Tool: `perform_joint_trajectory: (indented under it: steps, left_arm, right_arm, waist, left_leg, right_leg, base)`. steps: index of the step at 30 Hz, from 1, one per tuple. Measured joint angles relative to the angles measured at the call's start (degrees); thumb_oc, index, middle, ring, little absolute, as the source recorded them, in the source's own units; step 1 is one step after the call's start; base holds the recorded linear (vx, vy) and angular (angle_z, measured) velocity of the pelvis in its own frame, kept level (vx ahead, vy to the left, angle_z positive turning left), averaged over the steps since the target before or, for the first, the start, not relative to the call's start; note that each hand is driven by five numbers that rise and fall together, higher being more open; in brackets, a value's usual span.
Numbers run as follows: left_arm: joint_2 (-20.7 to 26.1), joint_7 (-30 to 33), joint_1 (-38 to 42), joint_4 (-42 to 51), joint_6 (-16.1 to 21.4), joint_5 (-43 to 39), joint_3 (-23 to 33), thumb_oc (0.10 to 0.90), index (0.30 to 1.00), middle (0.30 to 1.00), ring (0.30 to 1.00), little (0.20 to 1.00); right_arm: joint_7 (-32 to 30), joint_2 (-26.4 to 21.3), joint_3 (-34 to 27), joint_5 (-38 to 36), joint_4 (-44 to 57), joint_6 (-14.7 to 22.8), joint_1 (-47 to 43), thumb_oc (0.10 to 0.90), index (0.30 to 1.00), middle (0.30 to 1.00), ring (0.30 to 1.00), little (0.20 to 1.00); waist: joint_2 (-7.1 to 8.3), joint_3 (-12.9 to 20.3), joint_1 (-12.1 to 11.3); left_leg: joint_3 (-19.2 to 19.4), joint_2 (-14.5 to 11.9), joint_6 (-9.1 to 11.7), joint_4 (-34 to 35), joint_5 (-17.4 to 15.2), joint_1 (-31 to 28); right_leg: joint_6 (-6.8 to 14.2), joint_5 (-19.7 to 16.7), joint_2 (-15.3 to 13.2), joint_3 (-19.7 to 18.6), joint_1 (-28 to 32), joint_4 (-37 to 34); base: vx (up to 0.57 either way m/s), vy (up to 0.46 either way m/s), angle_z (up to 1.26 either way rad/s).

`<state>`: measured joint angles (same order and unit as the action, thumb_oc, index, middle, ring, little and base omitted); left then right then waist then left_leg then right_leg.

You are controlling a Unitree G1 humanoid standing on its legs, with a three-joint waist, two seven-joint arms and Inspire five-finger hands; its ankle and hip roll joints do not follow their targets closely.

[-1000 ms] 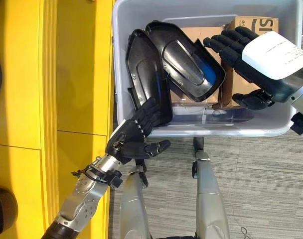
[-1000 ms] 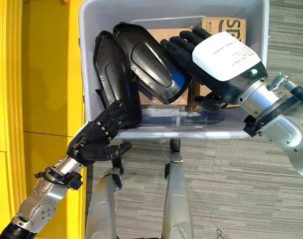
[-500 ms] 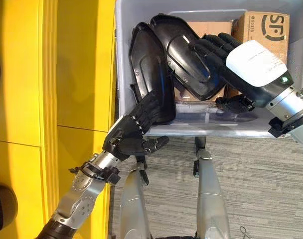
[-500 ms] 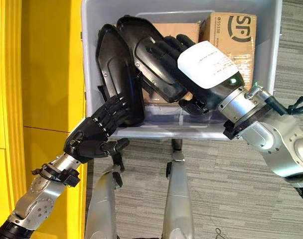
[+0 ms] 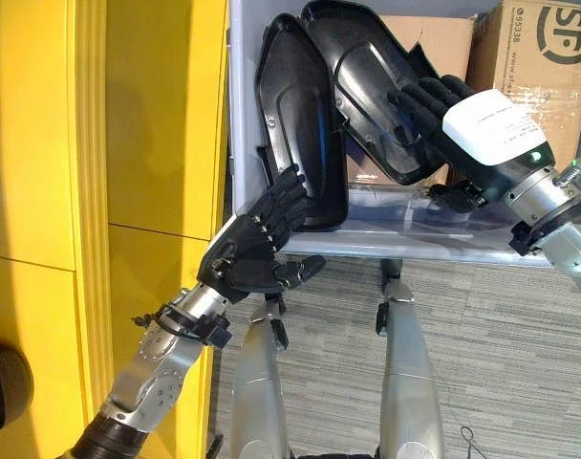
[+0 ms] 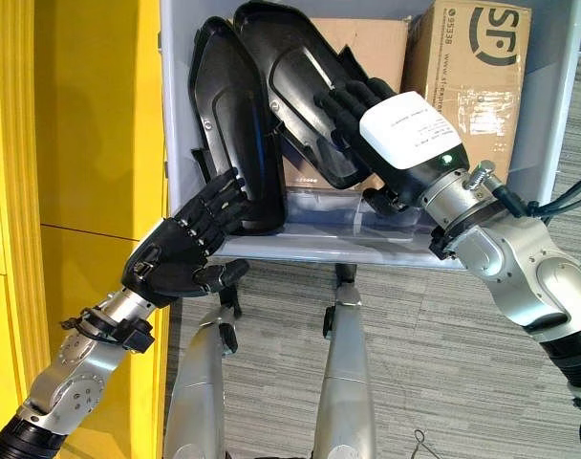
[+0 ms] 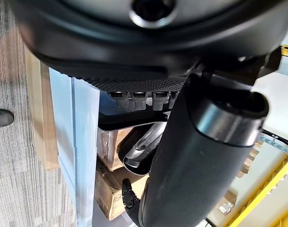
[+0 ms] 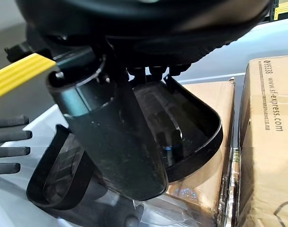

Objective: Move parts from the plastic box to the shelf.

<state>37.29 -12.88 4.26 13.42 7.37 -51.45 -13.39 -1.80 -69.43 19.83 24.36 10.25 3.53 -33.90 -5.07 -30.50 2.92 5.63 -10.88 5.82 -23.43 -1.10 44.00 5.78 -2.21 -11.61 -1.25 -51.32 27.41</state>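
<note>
Box: grey plastic box [image 5: 235,115] beside the yellow shelf [image 5: 147,143].
Parts: two black covers, left cover [image 5: 295,124] and right cover [image 5: 367,86], leaning at the box's left wall.
Left hand [image 5: 247,258]: fingers straight, touching the left cover's lower end.
Right hand [image 5: 462,129]: fingers straight, hovering just above the right cover.
Other: cardboard boxes [image 5: 539,57] at the box's right side.

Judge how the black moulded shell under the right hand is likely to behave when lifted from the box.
The black shell looks like thin hollow moulded plastic, so probably stiff and light. Its glossy curved surface may slip under the right hand, whose fingers are still above it. It leans on the second shell, so lifting could shift that.
</note>
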Motion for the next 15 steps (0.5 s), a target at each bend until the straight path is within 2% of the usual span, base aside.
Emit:
perform_joint_trajectory:
  steps: [15]
  left_arm:
    - [-0.11,-1.57,-0.11,-1.23,0.19,-0.05,0.10,0.900,1.000,1.000,1.000,1.000]
  right_arm:
    - [-0.23,-0.85,1.40,0.33,-0.99,-0.05,-2.88,0.900,1.000,1.000,1.000,1.000]
  waist:
    - [-0.26,0.06,-0.15]
  left_leg:
    - [0.11,0.12,0.48,0.80,1.17,-0.51]
  right_leg:
    - [-0.20,0.28,-0.09,-0.08,-0.43,1.10]
  base:
    - [0.00,-0.002,0.00]
